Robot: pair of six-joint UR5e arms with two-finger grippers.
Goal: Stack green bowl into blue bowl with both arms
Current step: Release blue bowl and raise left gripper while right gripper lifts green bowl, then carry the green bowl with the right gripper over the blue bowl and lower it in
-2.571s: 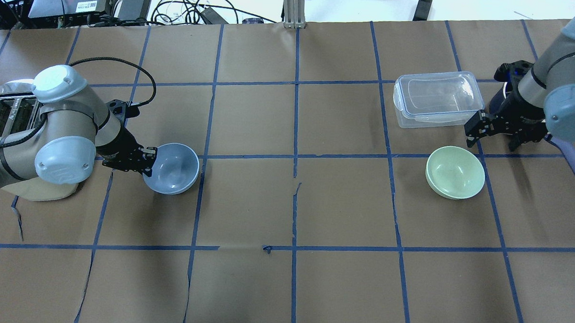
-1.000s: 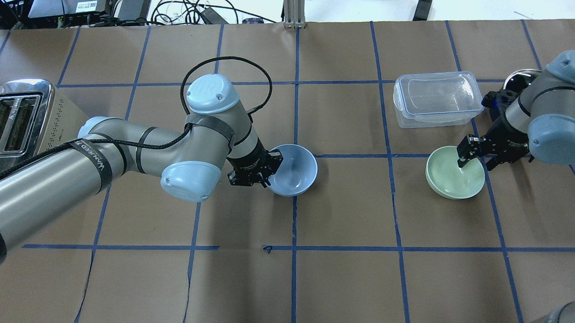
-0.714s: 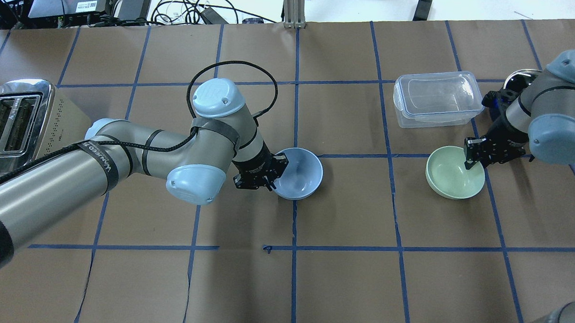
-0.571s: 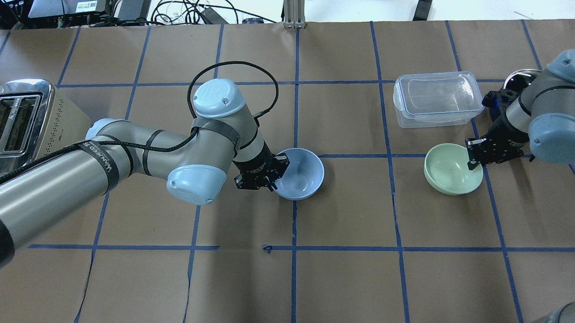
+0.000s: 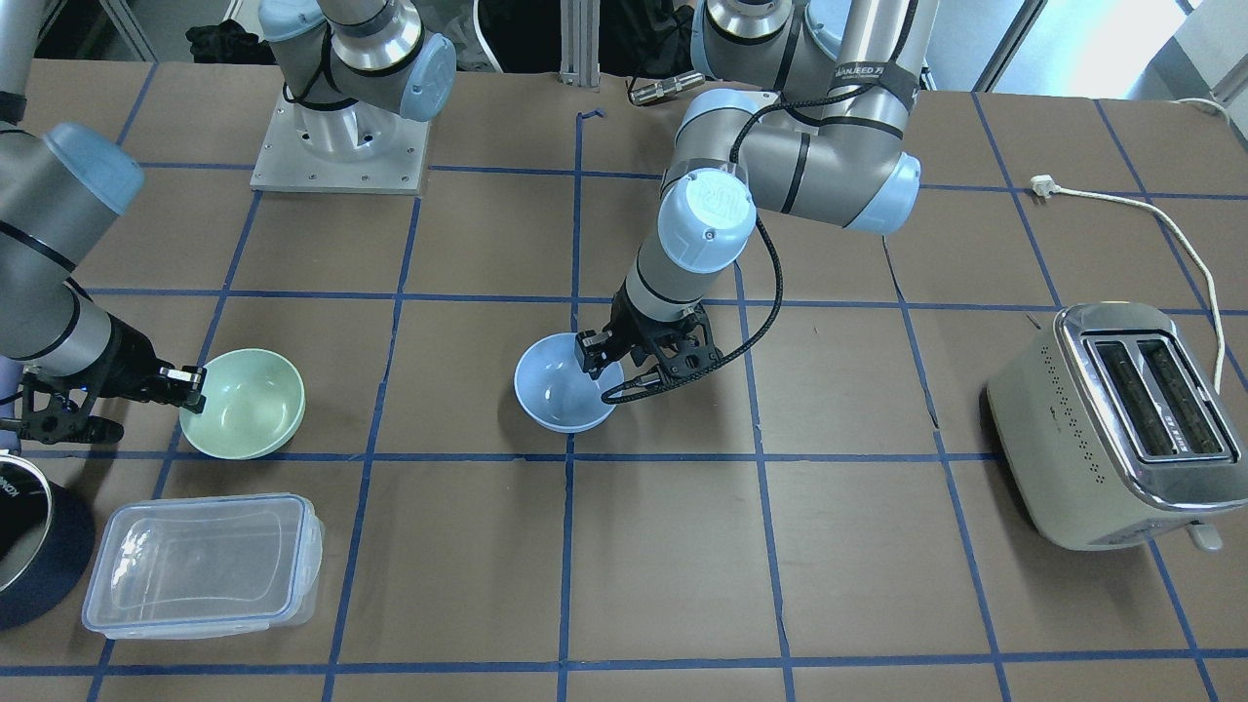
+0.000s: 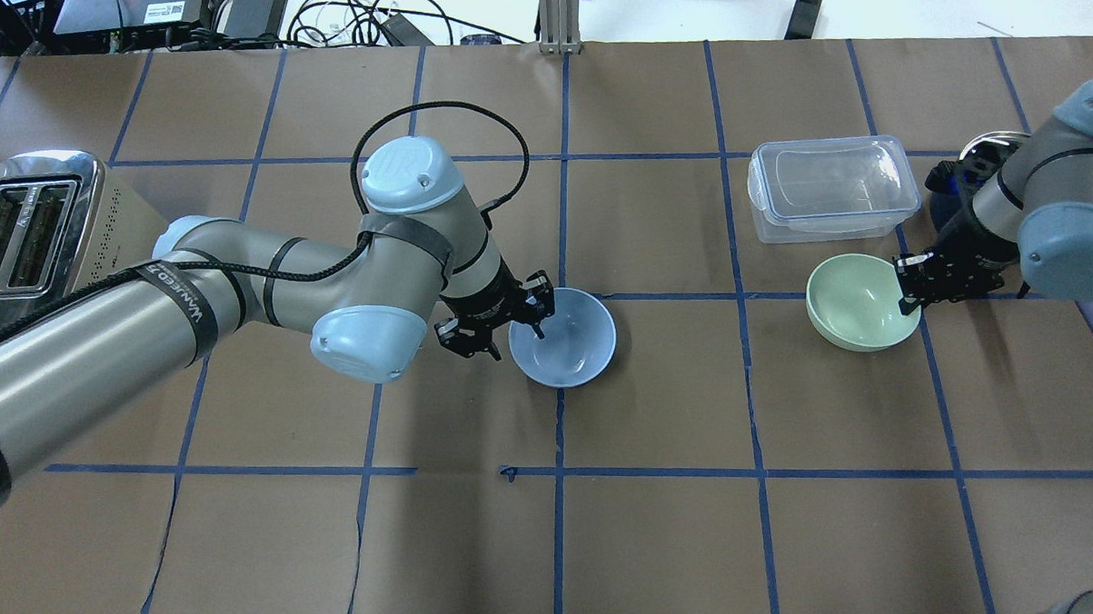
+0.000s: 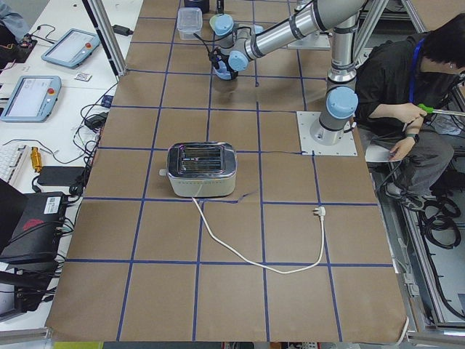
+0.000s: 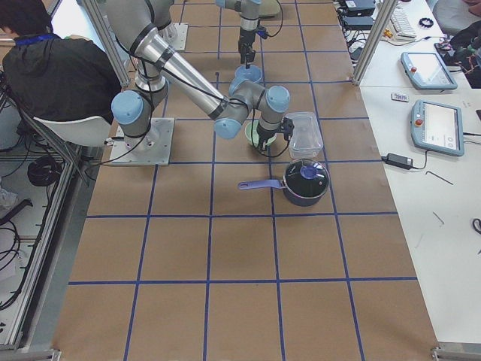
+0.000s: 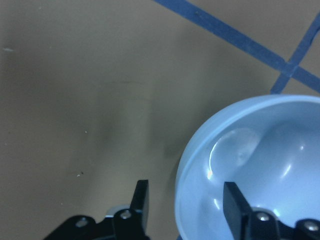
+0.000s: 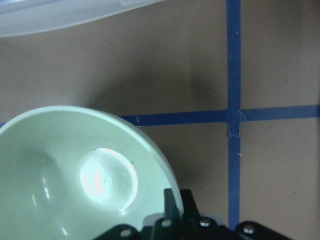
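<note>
Rim of green bowl (image 6: 860,304) pinched in right jaws; left jaws spread wide astride blue bowl (image 6: 568,340) rim.

I get bright, even light from above, with a soft shadow beside the blue bowl (image 9: 260,165). Small white glare spots sit inside it, and the close-ups look slightly soft.

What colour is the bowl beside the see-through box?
The small round plastic bowl is pale mint green, clearest in the overhead view.
</note>
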